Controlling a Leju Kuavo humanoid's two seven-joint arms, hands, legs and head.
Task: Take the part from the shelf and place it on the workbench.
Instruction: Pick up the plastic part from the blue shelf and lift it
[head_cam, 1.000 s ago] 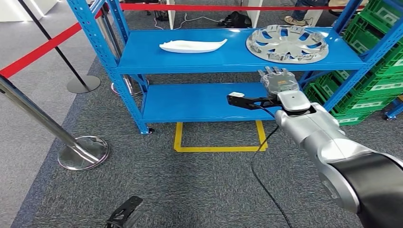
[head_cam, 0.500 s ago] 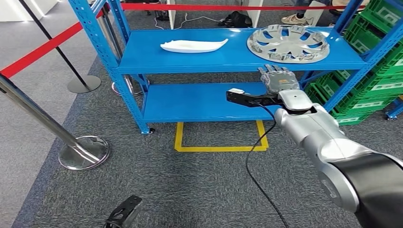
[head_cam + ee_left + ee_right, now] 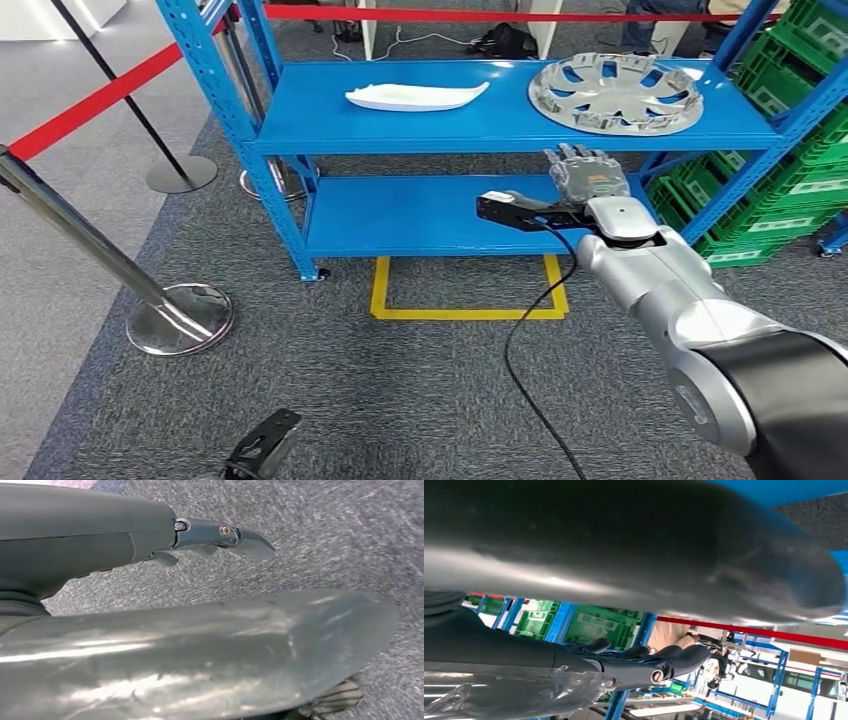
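Open blue surface is left on the top shelf (image 3: 500,120) between the white part (image 3: 415,96) and the hubcap (image 3: 615,92); its right side is bounded by a blue upright (image 3: 745,160) and green crates (image 3: 800,200).

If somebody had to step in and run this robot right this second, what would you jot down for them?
Right hand: raised in front of the blue shelf, fingers apart, holding nothing, just below the front edge of the top level.
Left hand: hanging low over the grey carpet, holding nothing.
Parts: silver wheel cover on the top level at the right, nearest the right hand; white curved part on the same level, further left.
Done: the arm is reaching toward the shelf.
Left: grasp a part, lift it off, carry it to the workbench, set it down.
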